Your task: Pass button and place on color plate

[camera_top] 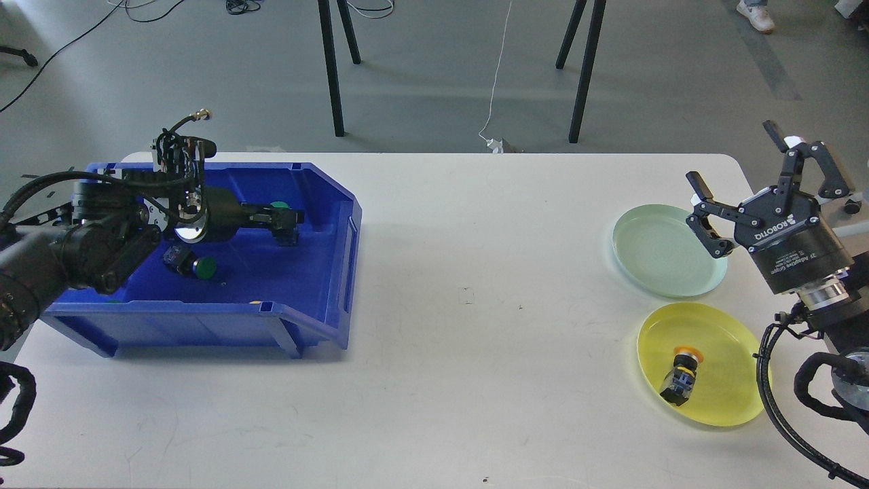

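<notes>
White tabletop (475, 326): left gripper (290, 219), at three o'clock in the blue bin (326, 272), pinches a small, rigid green button (279, 206), best held by its body; right gripper (760, 180) gapes.

Counts from my head view: one blue bin (326, 272) on the table (475, 305). Two plates: one pale green plate (662, 255), one yellow plate (726, 353). Three buttons visible: two green-capped, first green button (198, 265), second green button (280, 206), both in the bin; one orange-capped button (681, 375) on the yellow plate. Two claws of mine: left claw (292, 221), right claw (747, 180).
</notes>
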